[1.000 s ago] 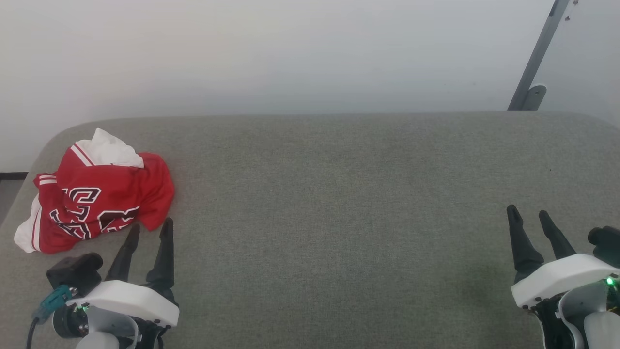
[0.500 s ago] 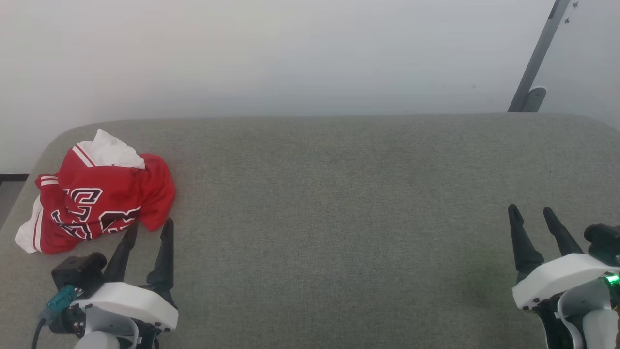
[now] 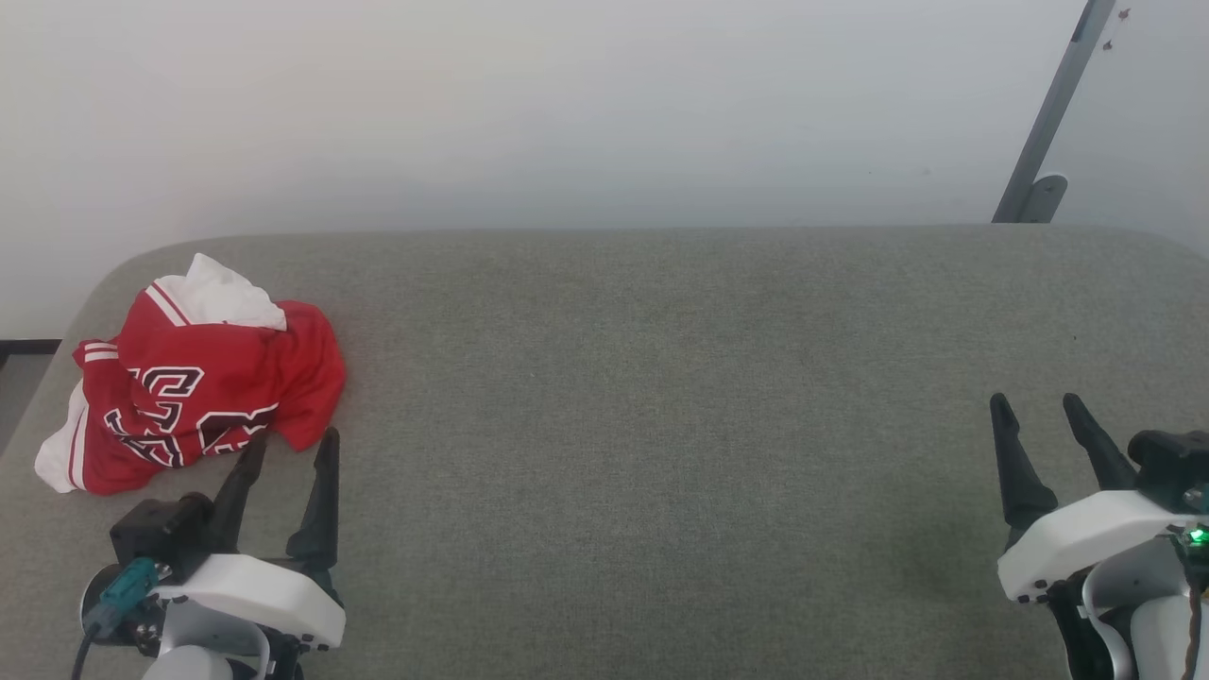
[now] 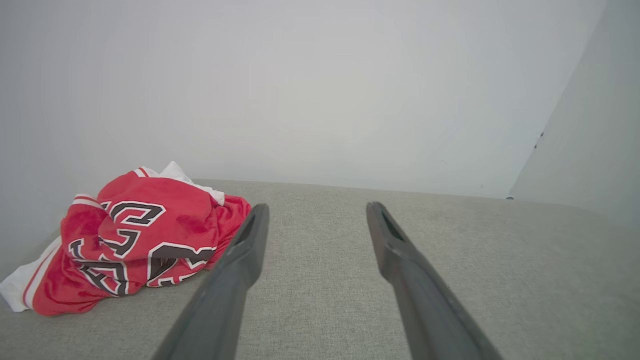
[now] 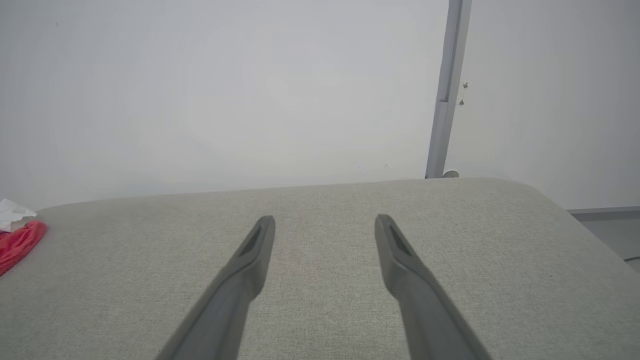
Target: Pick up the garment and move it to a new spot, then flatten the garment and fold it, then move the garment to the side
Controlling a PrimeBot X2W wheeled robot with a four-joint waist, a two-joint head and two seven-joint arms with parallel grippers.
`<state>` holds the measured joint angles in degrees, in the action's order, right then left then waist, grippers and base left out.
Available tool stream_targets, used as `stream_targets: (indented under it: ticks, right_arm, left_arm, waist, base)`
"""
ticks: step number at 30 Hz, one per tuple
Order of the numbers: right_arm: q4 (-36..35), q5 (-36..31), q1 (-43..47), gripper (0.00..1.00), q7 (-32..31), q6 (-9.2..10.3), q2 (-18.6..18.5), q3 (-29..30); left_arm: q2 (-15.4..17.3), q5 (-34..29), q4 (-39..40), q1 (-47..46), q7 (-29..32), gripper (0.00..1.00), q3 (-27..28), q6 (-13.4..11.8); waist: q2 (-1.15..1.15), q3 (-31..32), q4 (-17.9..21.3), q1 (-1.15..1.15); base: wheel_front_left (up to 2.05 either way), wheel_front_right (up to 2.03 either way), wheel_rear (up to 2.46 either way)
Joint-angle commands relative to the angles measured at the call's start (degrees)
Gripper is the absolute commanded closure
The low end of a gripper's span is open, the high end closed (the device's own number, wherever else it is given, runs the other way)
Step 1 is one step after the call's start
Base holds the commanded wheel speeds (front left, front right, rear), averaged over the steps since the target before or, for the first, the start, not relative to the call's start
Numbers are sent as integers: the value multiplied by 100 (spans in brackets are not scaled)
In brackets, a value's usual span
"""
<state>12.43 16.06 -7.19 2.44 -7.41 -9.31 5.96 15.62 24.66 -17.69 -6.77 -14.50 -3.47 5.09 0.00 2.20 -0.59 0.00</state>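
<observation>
Grey woven pad [image 3: 661,425] with rounded corners, plain pale wall [image 3: 567,113] behind. In the head view a slanted metal post [image 3: 1048,123] stands off toward 1 o'clock.

Tools first. The left gripper [image 3: 293,437] is held well above the pad, jaws spread wide, nothing between them. Its outer fingertip [image 3: 255,446] meets the near hem of the garment [image 3: 198,387] in the head view (mere overlap, not contact). The right gripper [image 3: 1034,404] is likewise spread and empty, over bare pad, well apart from the cloth.

The garment is a crumpled red heap with block lettering on top and a white sleeve poking up at the back. It lies at about 11 o'clock from the left gripper, near the pad's 9 o'clock end.

Step in hand, as I judge it: the first pickup. To do it well:
- swing the left gripper toward 11 o'clock so the heap sits between the fingers, not beside them;
- come down on a raised fold;
- pinch through more than one layer without snagging the pad's weave;
- lift clear before carrying.

Edges and room: the heap sits close to the rounded 9 o'clock edge, with the white hem nearest the drop, so a nudge that way could tip it off. From 12 round to 3 o'clock the pad lies open, with ample room to spread the garment flat and fold it.
</observation>
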Motion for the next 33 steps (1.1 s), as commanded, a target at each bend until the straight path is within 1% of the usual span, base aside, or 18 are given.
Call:
stream_targets:
  ticks: [1, 4, 16, 19, 24, 33]
  right_arm:
    - [-35, -77, -34, 0, 28, -14, 0, 1]
    - [-44, -195, -34, 0, 45, -14, -21, -1]
    - [-39, -218, -37, 0, 40, -9, -35, -12]
    - [-42, -215, -31, 0, 36, -9, -10, -39]
    - [-43, -191, -81, 0, -26, -9, -24, -235]
    - [48, -128, -325, 0, -65, -9, 9, -777]
  left_arm:
    - [29, -69, 12, -37, -55, 0, -10, -23]
    - [47, -147, 19, -24, -83, 0, -27, -40]
    - [53, -51, 49, 31, -74, 0, -48, -64]
    - [21, -5, 20, -8, -46, 0, -54, -83]
    - [5, 153, -20, -93, 16, 0, 47, -141]
    - [108, 239, -7, -144, 128, 0, 182, -280]
  waist:
    - [0, 1, -1, 0]
    - [0, 4, -7, 0]
    - [0, -3, -6, 0]
    - [0, 3, -57, 0]
    - [0, 31, -292, 0]
    - [0, 98, -934, 0]
  base:
    - [0, 0, 0]
    - [0, 0, 0]
    - [0, 0, 0]
    - [0, 0, 0]
    - [0, 0, 0]
    - [0, 0, 0]
